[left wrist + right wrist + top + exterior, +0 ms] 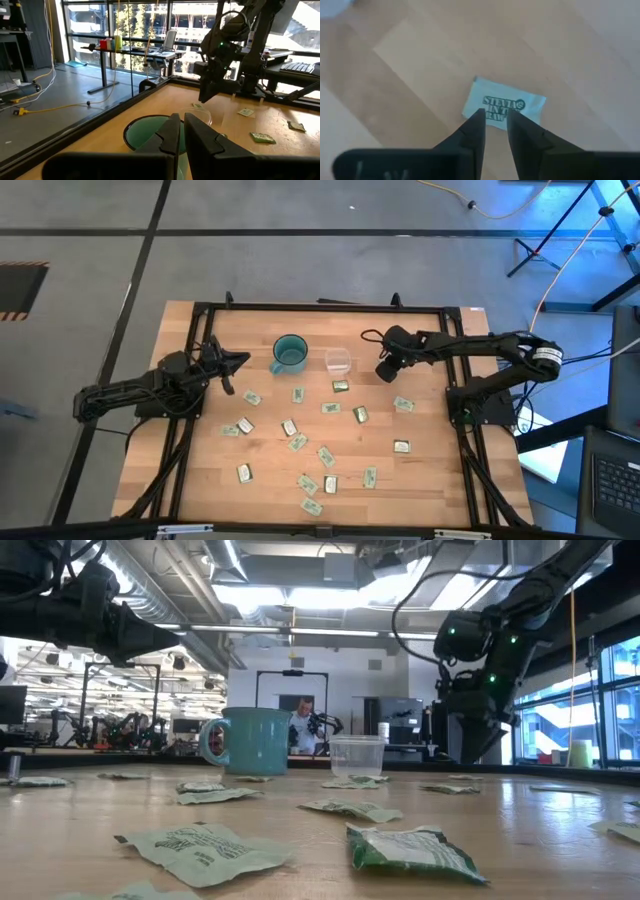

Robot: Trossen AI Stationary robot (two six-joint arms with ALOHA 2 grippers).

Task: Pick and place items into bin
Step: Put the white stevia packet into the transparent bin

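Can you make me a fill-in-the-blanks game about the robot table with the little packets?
1. The mug next to the clear cup is the colour ____.
2. The packets lie scattered on a table made of ____.
3. The clear cup has ____ packets inside it.
4. The first word printed on the packet under the right tool is ____.

Missing words: teal; wood; no; STEVIA

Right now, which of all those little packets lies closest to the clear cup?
The shiny packet just in front of the clear cup, nearly touching it; the others lie farther off.
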